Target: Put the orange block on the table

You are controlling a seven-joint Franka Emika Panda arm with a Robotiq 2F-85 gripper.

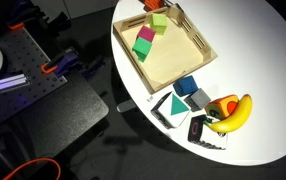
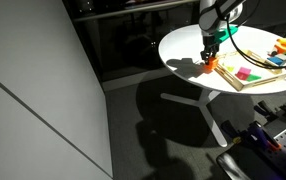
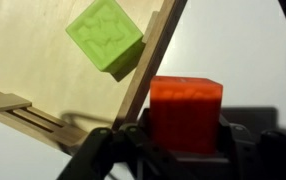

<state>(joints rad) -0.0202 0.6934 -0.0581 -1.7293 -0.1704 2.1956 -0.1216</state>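
The orange block (image 3: 186, 115) sits between my gripper's jaws (image 3: 183, 135), which are opening. In the wrist view it is just outside the wooden tray's rim (image 3: 148, 70), over the white table (image 3: 238, 40). In an exterior view the gripper (image 2: 209, 56) is letting go of the block (image 2: 209, 66) low near the table's surface (image 2: 183, 50), beside the tray (image 2: 253, 78). I cannot tell whether the block touches the table. In an exterior view the block (image 1: 147, 6) shows only at the top edge.
A light green block (image 3: 105, 37) lies in the tray close to the rim. The tray (image 1: 208, 50) also holds a green block (image 1: 158, 22) and a magenta block (image 1: 142, 48). A blue block and a banana (image 1: 235, 112) lie near the table's edge. A dark perforated bench (image 1: 33, 95) stands beside the table.
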